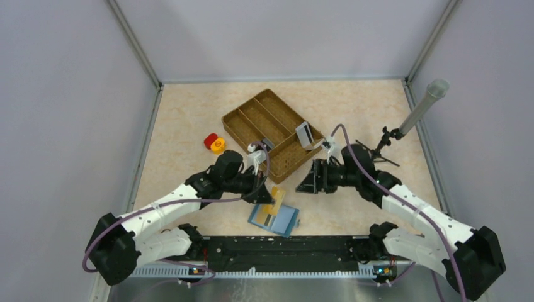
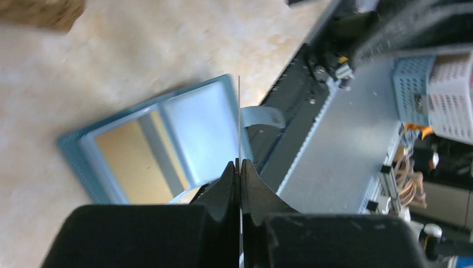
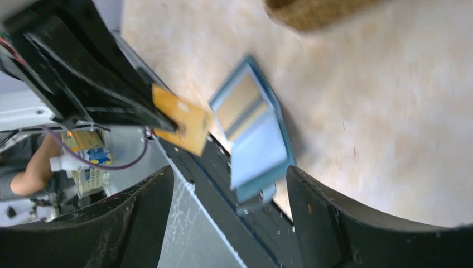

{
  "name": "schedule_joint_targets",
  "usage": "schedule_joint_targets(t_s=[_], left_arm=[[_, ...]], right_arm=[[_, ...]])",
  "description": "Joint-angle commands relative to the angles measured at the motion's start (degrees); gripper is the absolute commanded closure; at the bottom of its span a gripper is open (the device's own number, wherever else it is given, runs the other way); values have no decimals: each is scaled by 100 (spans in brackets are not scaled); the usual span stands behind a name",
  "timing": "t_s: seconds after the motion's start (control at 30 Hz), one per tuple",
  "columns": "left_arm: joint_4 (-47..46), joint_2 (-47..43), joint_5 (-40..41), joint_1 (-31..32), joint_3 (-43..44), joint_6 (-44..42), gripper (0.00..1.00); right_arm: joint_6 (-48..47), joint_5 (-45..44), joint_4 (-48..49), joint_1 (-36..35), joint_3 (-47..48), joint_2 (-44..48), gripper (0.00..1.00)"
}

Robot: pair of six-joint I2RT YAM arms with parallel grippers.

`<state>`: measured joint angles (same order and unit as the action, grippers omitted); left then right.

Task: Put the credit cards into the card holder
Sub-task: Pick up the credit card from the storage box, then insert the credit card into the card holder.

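The card holder (image 1: 283, 219) lies open on the table near the front edge, teal-blue with paler inner panels (image 2: 201, 125) and a small tab (image 2: 262, 116). A tan card (image 2: 131, 162) sits in one of its slots. My left gripper (image 2: 240, 164) is shut on another tan credit card (image 3: 181, 120), which I see edge-on (image 2: 239, 123) in the left wrist view, just above the holder. My right gripper (image 3: 228, 178) is open and holds nothing, hovering right of the holder (image 3: 256, 134). A pale card (image 1: 305, 133) stands in the tray.
A brown woven divided tray (image 1: 261, 116) stands behind both grippers. Red and yellow round pieces (image 1: 214, 143) lie left of it. A grey tube on a small stand (image 1: 420, 108) is at the right wall. The black base rail (image 1: 283, 248) runs just in front of the holder.
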<state>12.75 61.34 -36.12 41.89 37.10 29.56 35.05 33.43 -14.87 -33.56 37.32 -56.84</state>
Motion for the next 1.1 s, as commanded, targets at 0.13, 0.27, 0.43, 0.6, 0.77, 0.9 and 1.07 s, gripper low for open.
schedule_joint_targets(t_s=[0.13,0.27,0.43,0.6,0.77,0.9,1.07], left_arm=[[-261,-362,1190,-167,-575,886,100],[-189,-345,1197,-294,-760,924,100],[-198,-331,1104,-352,-917,972,100],[-235,-430,1012,-357,-1015,918,100],[-442,-451,667,-350,-1127,909,100],[-806,-414,519,-348,-1388,1184,100],[-1905,-309,357,-207,-1883,1849,100]], right_arm=[[2896,-2299,590,-1663,-1773,1028,26],[3532,-2666,1531,-2261,-2055,679,26],[3697,-3200,1519,-2788,-1547,-271,25],[3927,-3291,1506,-2952,-1295,-1061,29],[3943,-3315,1166,-3005,-1106,-1554,43],[3879,-3537,871,-3006,-1058,-1639,51],[3787,-3656,806,-2993,-1096,-1639,75]])
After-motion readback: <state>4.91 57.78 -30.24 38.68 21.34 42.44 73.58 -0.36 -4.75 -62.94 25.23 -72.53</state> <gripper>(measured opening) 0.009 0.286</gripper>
